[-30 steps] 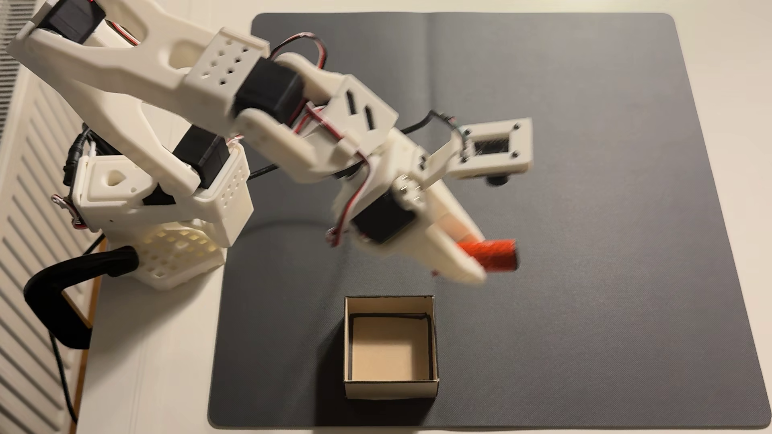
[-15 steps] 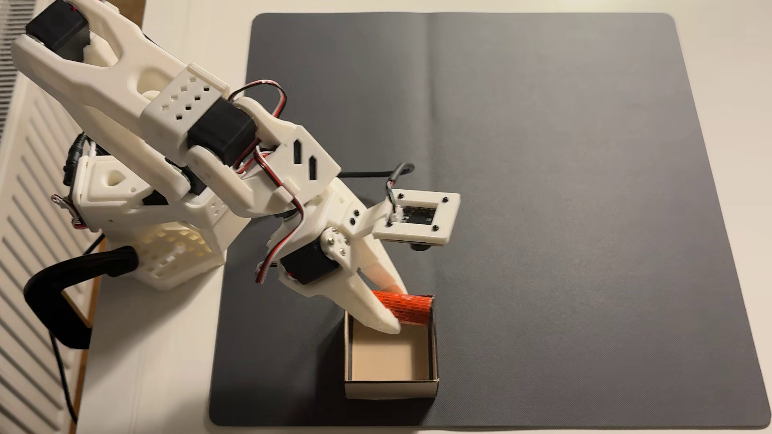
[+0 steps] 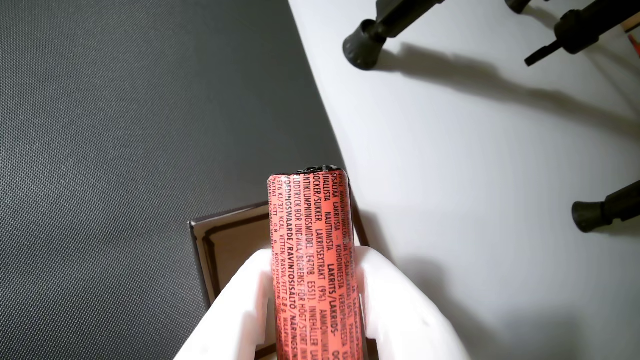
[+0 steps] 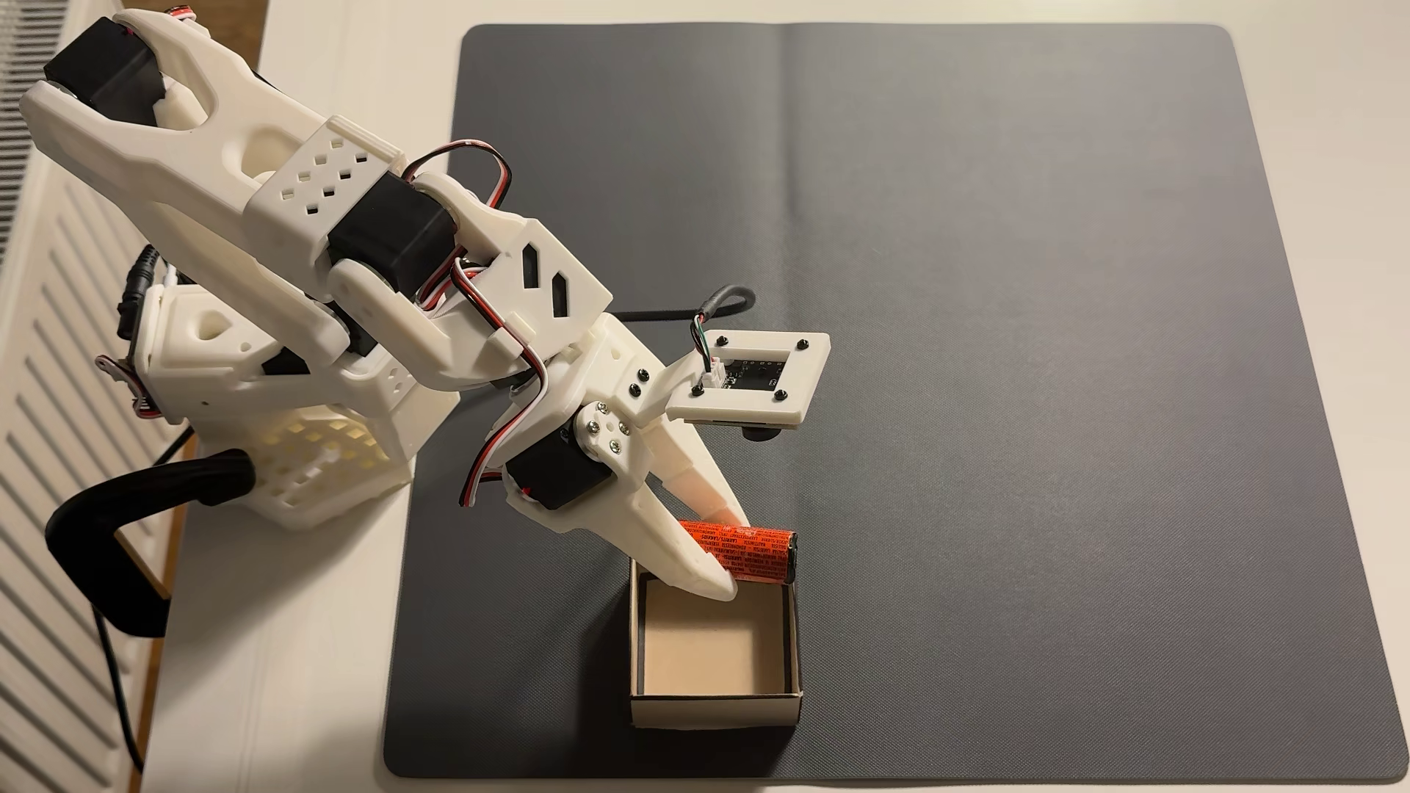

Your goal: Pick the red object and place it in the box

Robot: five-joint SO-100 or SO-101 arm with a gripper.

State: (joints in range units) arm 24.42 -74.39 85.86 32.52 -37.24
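Item held: the red object point(image 4: 751, 550), a short orange-red cylinder with fine black print, is pinched between the two white fingers of the gripper point(image 4: 729, 557), which are closed against its sides; in the wrist view the same cylinder point(image 3: 312, 260) is seen rising between the fingers, its crimped dark end pointing away from the camera. Position: in the fixed view the cylinder is carried roughly level above the far wall of the box point(image 4: 792, 648), its free end reaching over the far right corner, so that part of it is judged to lie outside the opening. Receptacle: the beige, open-topped box is recorded empty on the dark mat point(image 4: 1068, 381), and a corner of it point(image 3: 227, 240) is visible beneath the gripper in the wrist view. Change noted: a second ago the cylinder was being swung, blurred, over bare mat well short of the box; half a second ago it had been brought to the far wall; since then it has shifted only slightly, and the arm has nearly settled. Significance: transport is judged almost complete, with release not yet made. Caution: were the fingers parted here, the cylinder could catch on the rim or roll onto the mat; a small advance toward the box's middle is judged advisable first.
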